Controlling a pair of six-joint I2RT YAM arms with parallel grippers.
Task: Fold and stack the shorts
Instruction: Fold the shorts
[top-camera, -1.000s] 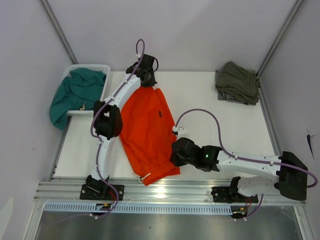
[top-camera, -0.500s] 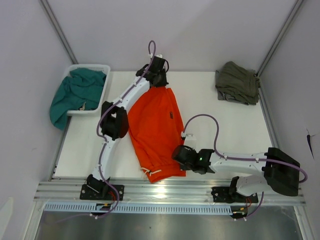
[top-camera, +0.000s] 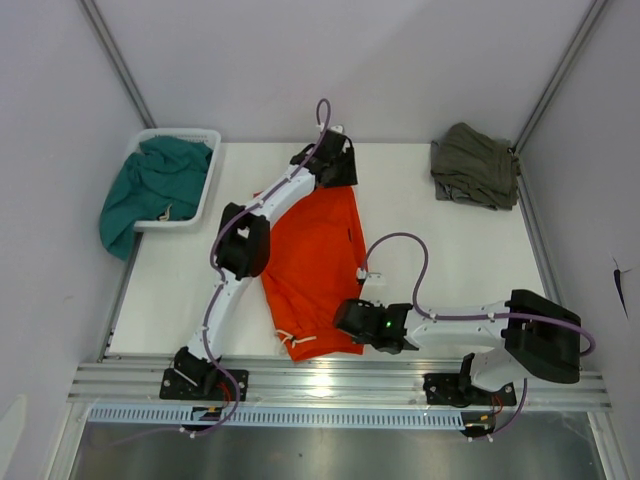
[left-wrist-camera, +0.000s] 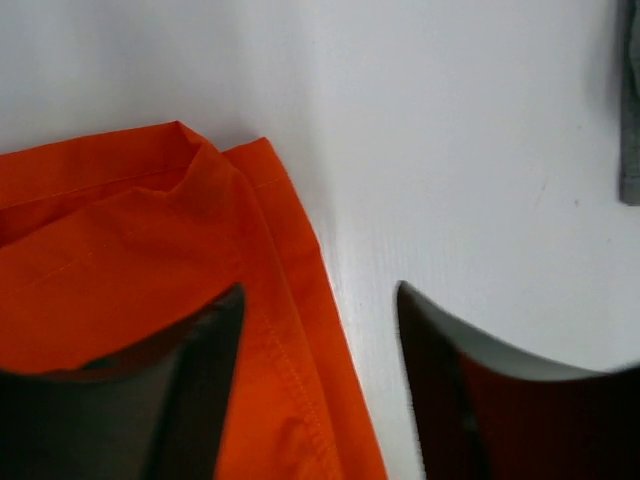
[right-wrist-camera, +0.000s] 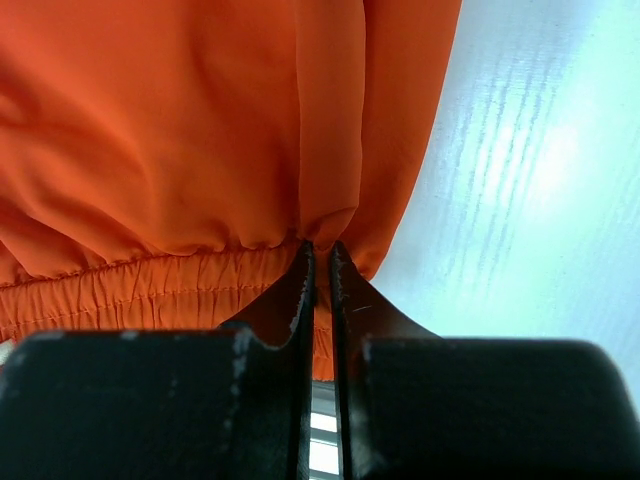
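The orange shorts lie flat mid-table, legs toward the far side, and their waistband and white drawstring lie at the near edge. My left gripper hovers over the far hem corner. In the left wrist view it is open, and the hem lies loose on the table under and between its fingers. My right gripper is at the waistband's right end. In the right wrist view it is shut on the gathered waistband, with only a thin slit between the jaws.
An olive-green garment lies folded at the far right corner, and its edge shows in the left wrist view. A teal garment spills from a white basket at the far left. A metal rail runs along the near edge.
The left arm swung right along the far edge, dragging the hem, then opened and let it go. The right gripper drew the waistband slightly nearer. The shorts now lie straighter.
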